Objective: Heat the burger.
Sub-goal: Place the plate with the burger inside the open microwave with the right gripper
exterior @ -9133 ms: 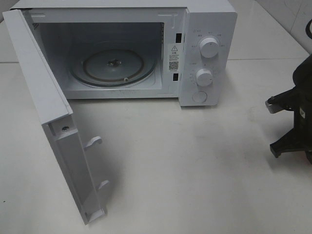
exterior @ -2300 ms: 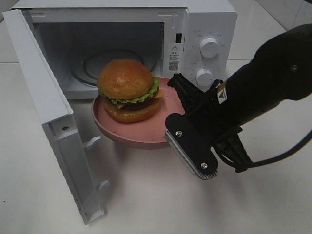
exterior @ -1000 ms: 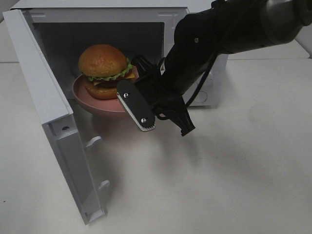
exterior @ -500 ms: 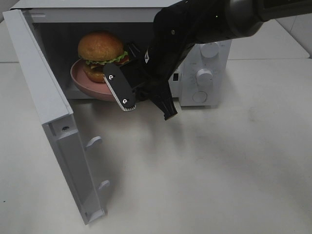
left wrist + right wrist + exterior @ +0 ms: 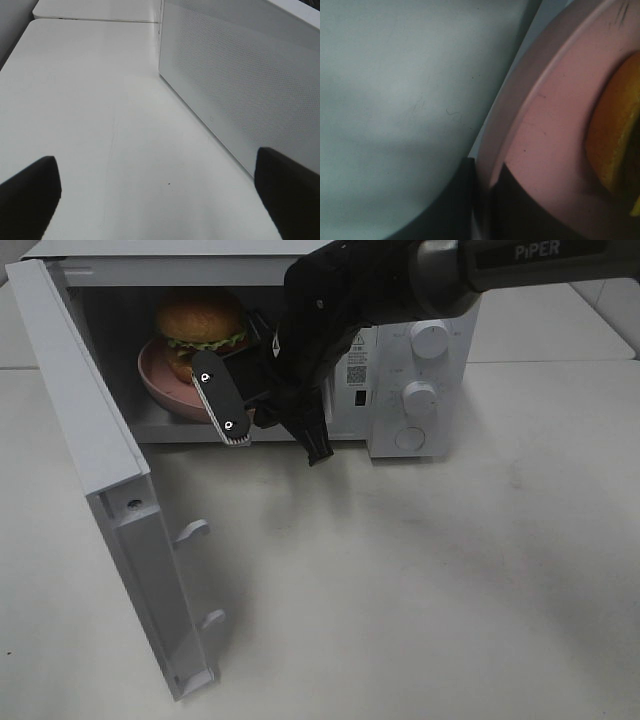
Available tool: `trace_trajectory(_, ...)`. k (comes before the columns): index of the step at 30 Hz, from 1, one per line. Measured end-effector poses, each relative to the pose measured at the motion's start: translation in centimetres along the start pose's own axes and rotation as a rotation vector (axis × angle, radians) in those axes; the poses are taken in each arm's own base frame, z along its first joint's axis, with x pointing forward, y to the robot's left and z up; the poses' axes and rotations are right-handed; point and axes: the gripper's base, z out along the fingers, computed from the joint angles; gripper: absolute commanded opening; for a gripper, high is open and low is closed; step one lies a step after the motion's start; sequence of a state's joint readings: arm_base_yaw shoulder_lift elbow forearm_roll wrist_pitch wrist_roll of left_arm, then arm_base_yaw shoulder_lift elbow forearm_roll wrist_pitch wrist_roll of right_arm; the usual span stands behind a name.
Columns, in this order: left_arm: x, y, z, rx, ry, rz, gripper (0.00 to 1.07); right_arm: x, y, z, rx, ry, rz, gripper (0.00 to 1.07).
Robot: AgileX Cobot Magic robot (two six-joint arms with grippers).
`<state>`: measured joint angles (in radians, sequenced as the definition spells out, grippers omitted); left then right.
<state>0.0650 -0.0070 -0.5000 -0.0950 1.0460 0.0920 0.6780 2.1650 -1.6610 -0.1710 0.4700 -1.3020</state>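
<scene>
The burger (image 5: pixel 200 322), with golden-brown buns, green lettuce and cheese, sits on a round pink plate (image 5: pixel 158 380) inside the open microwave (image 5: pixel 420 280). My right gripper (image 5: pixel 248 390) reaches across into the cavity opening and is shut on the plate's near right rim. The right wrist view shows the plate rim (image 5: pixel 520 130) pinched in the gripper (image 5: pixel 482 200), with the bun edge (image 5: pixel 615 135) beside it. I cannot tell whether the plate rests on the turntable. My left gripper (image 5: pixel 160 200) is open and empty, over bare table beside the microwave's open door.
The microwave door (image 5: pixel 90 460) stands swung open to the left, reaching toward the table's front. Two knobs (image 5: pixel 430 338) (image 5: pixel 419 397) are on the right panel. White table (image 5: pixel 450 570) lies in front and to the right.
My right gripper has carried the plate with the burger from in front of the opening back and to the left, into the microwave cavity. The door has not moved.
</scene>
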Motion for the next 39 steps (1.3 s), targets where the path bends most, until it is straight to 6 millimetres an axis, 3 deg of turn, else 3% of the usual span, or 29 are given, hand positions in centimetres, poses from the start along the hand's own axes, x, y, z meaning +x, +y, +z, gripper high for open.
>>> trace_trajectory(15,0.0,0.0,0.0,0.000,0.000,0.000,0.98,1.6,-1.1,2.9,0.001,0.059,0.047,0.04)
trace_trajectory(21,0.0,0.0,0.0,0.000,0.000,0.000,0.98,2.2,-1.7,4.1,0.020,0.068,0.092,0.09)
trace_trajectory(27,0.0,0.0,0.0,0.000,0.000,0.000,0.98,2.8,-2.6,4.4,0.077,0.069,0.153,0.27)
trace_trajectory(28,0.0,0.0,0.0,0.000,0.000,0.000,0.98,2.8,-2.8,4.4,0.097,0.065,0.158,0.37)
trace_trajectory(29,0.0,0.0,0.0,0.000,0.000,0.000,0.98,2.8,-2.8,4.4,0.097,0.065,0.158,0.37)
trace_trajectory(30,0.0,0.0,0.0,0.000,0.000,0.000,0.98,2.8,-3.1,4.3,0.109,0.065,0.155,0.46)
trace_trajectory(33,0.0,0.0,0.0,0.000,0.000,0.000,0.98,2.8,-3.1,4.3,0.113,0.067,0.150,0.57)
trace_trajectory(39,0.0,0.0,0.0,0.000,0.000,0.000,0.98,2.8,-3.1,4.3,0.111,0.064,0.158,0.64)
